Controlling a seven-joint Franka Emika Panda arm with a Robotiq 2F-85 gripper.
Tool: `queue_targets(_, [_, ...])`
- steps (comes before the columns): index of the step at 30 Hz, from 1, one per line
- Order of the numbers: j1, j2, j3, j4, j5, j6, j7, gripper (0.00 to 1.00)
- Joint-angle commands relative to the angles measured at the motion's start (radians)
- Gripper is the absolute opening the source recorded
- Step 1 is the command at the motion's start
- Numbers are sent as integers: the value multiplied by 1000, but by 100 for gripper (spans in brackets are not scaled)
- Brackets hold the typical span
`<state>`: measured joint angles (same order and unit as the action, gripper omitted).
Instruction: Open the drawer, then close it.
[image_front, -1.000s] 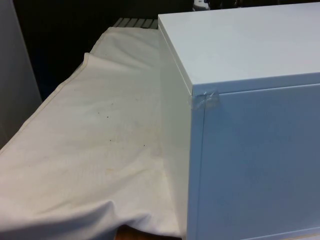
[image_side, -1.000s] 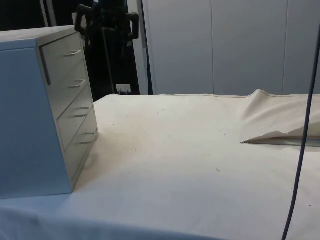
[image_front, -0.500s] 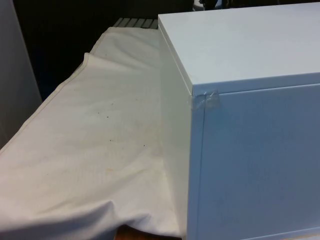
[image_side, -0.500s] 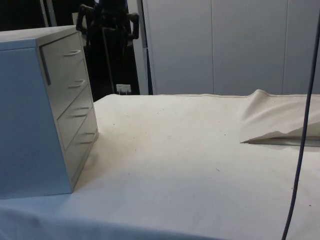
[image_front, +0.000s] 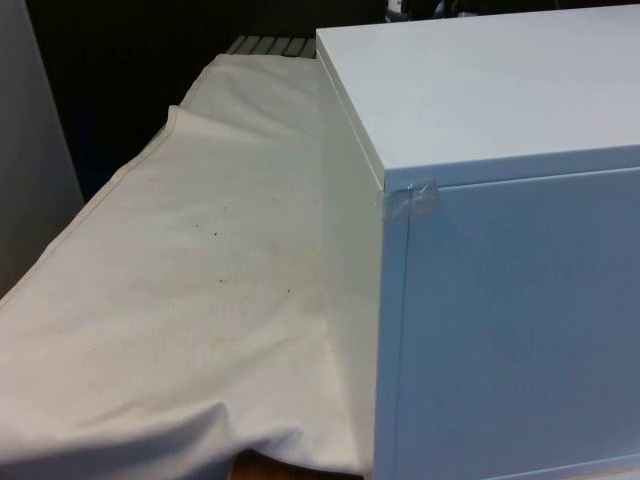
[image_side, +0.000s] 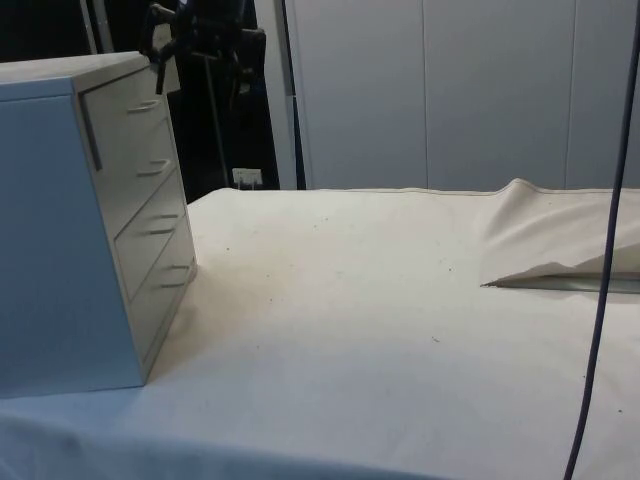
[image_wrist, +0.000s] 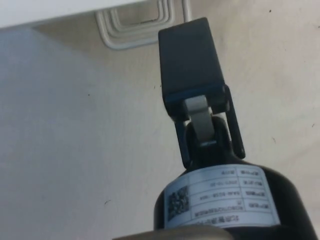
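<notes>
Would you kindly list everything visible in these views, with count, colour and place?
Chest of drawers: one, white, at the side view's left end of the table, its back to the front camera.
Drawers: four fronts stacked on the chest's face, all shut, each with a pale handle.
Tape: one clear piece, on the chest's upper corner in the front view.
Cloth: one, white with faint stains and specks, over the table, rumpled at the side view's right.
Cable: one, dark, hanging at the side view's right.
Cabinets: pale doors behind the table.
End effector: one, black, beside the chest's top front edge.
</notes>
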<state>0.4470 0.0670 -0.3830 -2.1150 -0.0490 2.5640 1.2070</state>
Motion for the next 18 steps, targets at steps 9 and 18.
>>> queue_targets(9, [0,22,-4,1,-7,73,51,100])
queue_targets(18, [2,42,-2,-19,11,132,79,100])
